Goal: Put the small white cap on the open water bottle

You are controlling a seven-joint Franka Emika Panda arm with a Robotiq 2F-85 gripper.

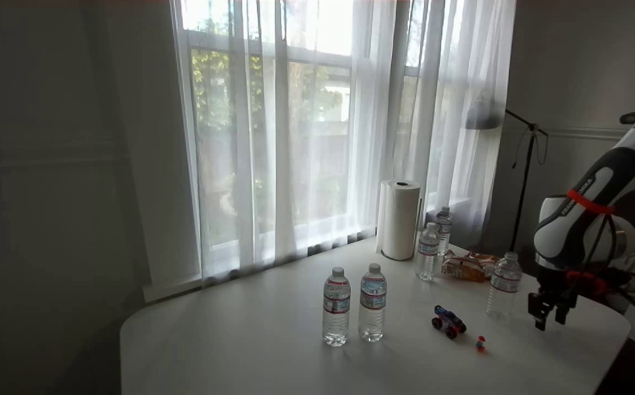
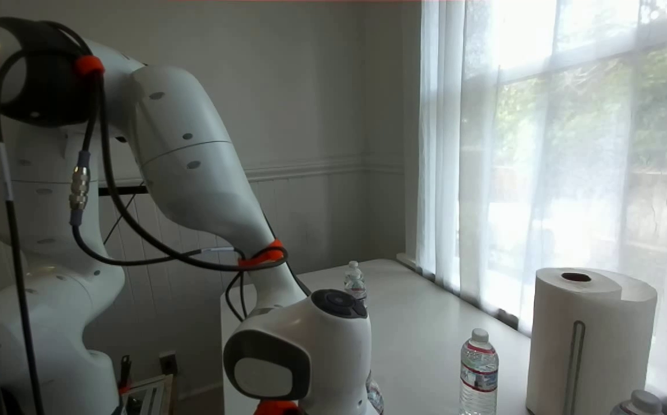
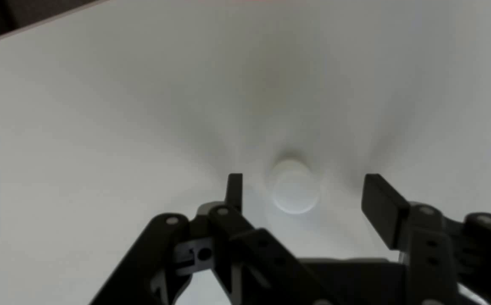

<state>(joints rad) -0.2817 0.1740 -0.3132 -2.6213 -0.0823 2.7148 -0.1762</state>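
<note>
The small white cap lies on the white table in the wrist view, between my gripper's fingertips and touching neither. My gripper is open, with a finger on each side of the cap. In an exterior view the gripper points down low over the table beside a clear water bottle; the cap cannot be made out there. Two bottles stand together mid-table, and two more stand near the paper towels. I cannot tell for sure which bottle is open.
A toy truck and a small red figure lie between the bottles and the gripper. An orange snack bag and a paper towel roll stand further back. The table edge shows in the wrist view.
</note>
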